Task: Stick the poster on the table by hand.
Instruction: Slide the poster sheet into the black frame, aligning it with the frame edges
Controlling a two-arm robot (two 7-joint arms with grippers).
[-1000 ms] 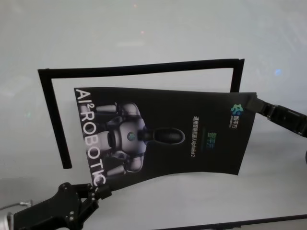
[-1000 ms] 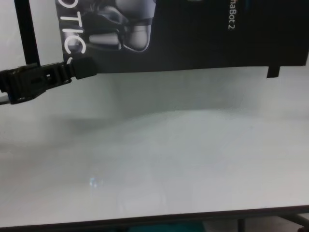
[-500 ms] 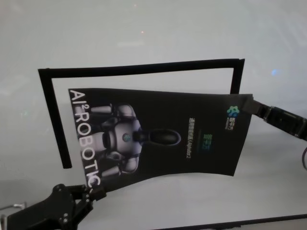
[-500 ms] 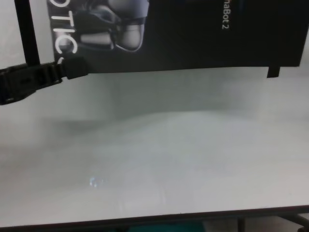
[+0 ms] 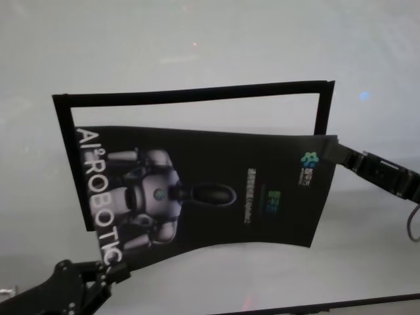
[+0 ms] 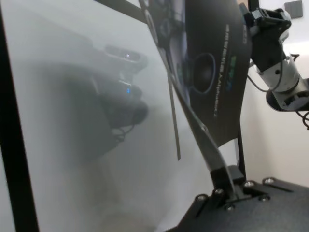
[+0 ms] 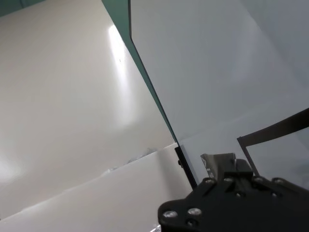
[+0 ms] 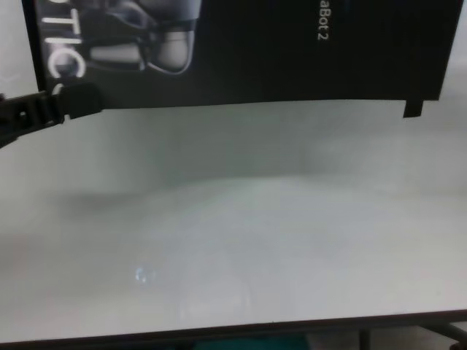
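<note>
The poster [image 5: 216,190], a black sheet with a silver-white robot figure and white "AI ROBOTIC" lettering, hangs slightly bowed just above the white table [image 5: 210,39]. My left gripper [image 5: 117,271] is shut on the poster's near left corner. In the chest view this gripper [image 8: 82,99] pinches the poster [image 8: 277,58] below the "TIC" letters. My right gripper [image 5: 330,149] is shut on the poster's far right corner. The left wrist view shows the poster [image 6: 212,72] nearly edge-on, with the right gripper [image 6: 263,21] at its far end.
Narrow black strips lie on the table as an open frame: a left strip [image 5: 67,157], a far strip [image 5: 190,94] and a right strip [image 5: 321,108]. The poster overlaps this frame. The table's dark front edge [image 8: 233,332] runs below a wide bare stretch [image 8: 255,240].
Both grippers have carried the poster to the left in the head view. Its lettered edge now reaches the left black strip. The left gripper has dropped lower in the view.
</note>
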